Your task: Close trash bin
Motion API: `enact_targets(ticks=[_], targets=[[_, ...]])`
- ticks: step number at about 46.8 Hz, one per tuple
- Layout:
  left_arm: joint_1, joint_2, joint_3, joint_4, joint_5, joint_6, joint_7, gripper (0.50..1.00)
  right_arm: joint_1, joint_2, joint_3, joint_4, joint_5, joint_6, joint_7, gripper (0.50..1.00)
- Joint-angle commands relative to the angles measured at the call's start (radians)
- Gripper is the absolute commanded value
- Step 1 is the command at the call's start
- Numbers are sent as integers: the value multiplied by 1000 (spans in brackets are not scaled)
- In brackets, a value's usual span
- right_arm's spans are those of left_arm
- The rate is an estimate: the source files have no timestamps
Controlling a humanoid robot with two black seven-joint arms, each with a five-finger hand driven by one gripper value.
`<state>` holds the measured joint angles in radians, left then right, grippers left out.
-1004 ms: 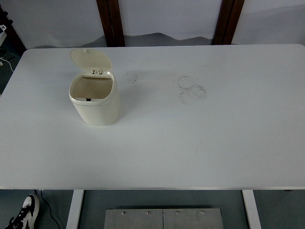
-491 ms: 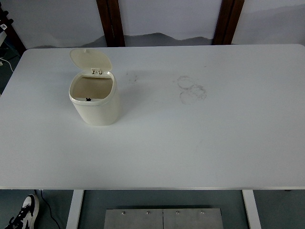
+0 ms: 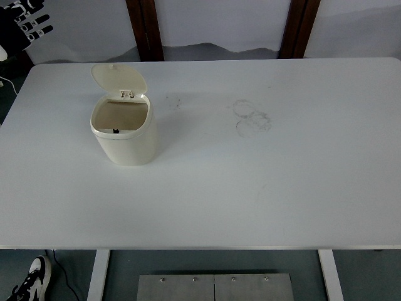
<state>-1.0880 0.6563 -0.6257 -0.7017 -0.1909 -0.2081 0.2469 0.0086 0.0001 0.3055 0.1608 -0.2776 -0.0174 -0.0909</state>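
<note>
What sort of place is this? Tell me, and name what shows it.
Probably a robot test room or lab rather than a home: a bare white table with faint ring stains, holding only a small cream trash bin with its lid up, and the robot's black left hand at the far left corner.

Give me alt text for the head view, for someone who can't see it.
A small cream trash bin stands on the left part of a white table, its hinged lid tipped up and open. The robot's black left hand shows at the top left corner, off the table's far edge and well away from the bin. Faint ring marks stain the tabletop right of centre.
</note>
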Motion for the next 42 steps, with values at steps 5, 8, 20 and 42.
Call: enact_targets(ticks=[5,8,20,42], targets=[[-127,-58,133,-7,68,1,55,1000,1,0,0,0,0,1,0,995],[-176,-73,213,-8,68,1,78,1000,1,0,0,0,0,1,0,995],[-354,-84,469,-130,68,1,176,1000,1,0,0,0,0,-1,0,995],[-550,-83,771,-249,61,1,311,1000,1,0,0,0,1,-1,0,995]])
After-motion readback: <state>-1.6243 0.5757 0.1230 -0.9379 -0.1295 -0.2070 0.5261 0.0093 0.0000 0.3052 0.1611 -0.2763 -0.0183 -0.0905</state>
